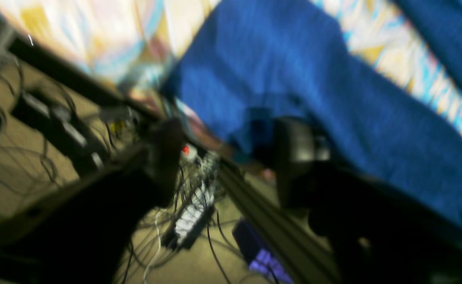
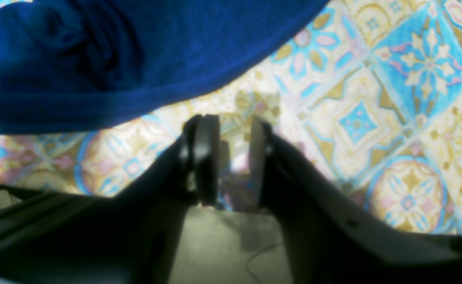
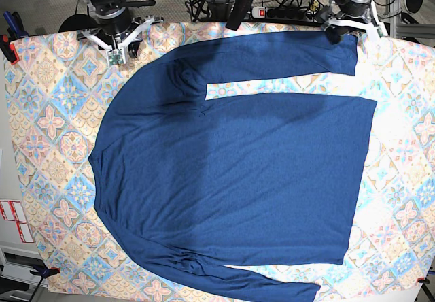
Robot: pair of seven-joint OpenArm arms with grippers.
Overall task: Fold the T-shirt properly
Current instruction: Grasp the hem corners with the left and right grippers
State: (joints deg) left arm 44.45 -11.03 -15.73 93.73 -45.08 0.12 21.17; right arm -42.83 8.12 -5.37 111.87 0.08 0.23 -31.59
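While the T-shirt (image 3: pixel 231 173) lies spread flat across the table (image 3: pixel 54 139), both arms sit at the far edge, up top in the base view. Shirt's dark navy, long-sleeved, no print, laid sideways: one sleeve runs along the far edge toward the left gripper (image 3: pixel 334 33), the other along the near edge at the bottom of the base view. Body covers most of the patterned cloth (image 2: pixel 392 98), w/ blue, gold and pink tiles showing all round it.

Left gripper (image 1: pixel 231 157): jaws wide apart in the left wrist view, very blurred. One finger (image 1: pixel 164 157) hangs out past the table edge, over the floor cables and a power strip (image 1: pixel 193 215); the other finger (image 1: pixel 298 154) sits right at the sleeve's end. Fabric looks to be just beside or against it, can't tell which thru the blur. Nothing's clamped betw. the two.

Right gripper (image 2: pixel 234 157): jaws partly apart, a clear gap betw. the pads (image 2: pixel 207 157), only patterned cloth visible thru it. It holds nothing. The shirt's edge lies just beyond its tips, not touching. In the base view the right gripper (image 3: pixel 117 47) sits over bare cloth near the shoulder curve.
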